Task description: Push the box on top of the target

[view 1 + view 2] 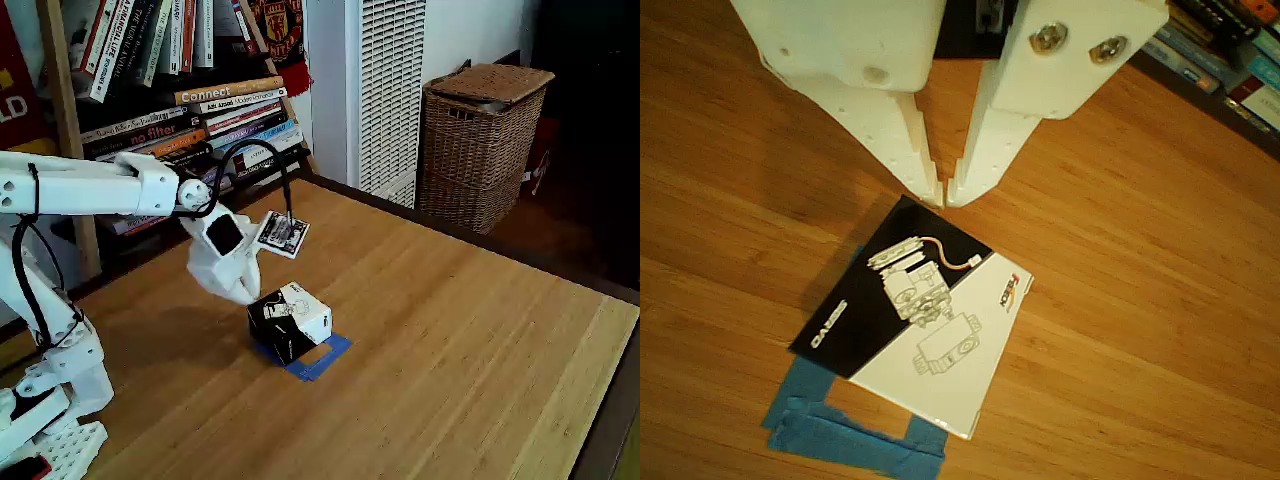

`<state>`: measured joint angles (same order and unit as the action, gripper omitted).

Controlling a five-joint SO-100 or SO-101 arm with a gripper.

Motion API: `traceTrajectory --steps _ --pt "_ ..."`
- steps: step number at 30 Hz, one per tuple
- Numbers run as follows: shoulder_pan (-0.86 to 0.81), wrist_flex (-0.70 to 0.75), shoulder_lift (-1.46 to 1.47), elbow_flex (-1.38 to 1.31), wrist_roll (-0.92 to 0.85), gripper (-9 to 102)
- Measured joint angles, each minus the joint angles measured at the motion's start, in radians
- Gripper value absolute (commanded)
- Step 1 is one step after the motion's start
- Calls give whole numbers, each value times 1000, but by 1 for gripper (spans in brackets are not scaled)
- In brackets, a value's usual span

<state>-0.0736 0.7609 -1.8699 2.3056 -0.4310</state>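
Observation:
The box (290, 319) is a small black and white cardboard cube printed with a servo drawing, seen from above in the other view (915, 320). It stands partly over the target (318, 357), a blue tape square whose near side and corners stick out past the box (855, 435). My white gripper (243, 290) is just behind the box on the left in the fixed view. In the other view its fingertips (944, 195) nearly meet, shut on nothing, right at the box's back corner.
The wrist camera's circuit board sticks out of the arm's wrist. A bookshelf (180, 90) stands behind the table, a wicker basket (482, 140) at the back right. The table edge (470, 235) runs diagonally at the back.

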Motion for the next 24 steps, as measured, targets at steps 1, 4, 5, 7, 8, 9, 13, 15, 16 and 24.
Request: traceTrajectory --steps 1,4,5,7,8,9,13,15,16,24 --pt "-5 0 -3 2 0 0" --pt "-20 -6 -5 2 -9 0" --pt "-20 -9 -5 2 -9 0" --pt "-15 -12 -5 2 -17 0" --pt "-20 -12 -5 2 -20 0" --pt "-28 -12 -5 2 -23 0" --pt "-48 -17 -5 2 -37 0" --pt "-46 -17 -5 2 -37 0" --pt "-49 -17 -5 2 -40 0" --pt "-60 -17 -5 2 -44 0"
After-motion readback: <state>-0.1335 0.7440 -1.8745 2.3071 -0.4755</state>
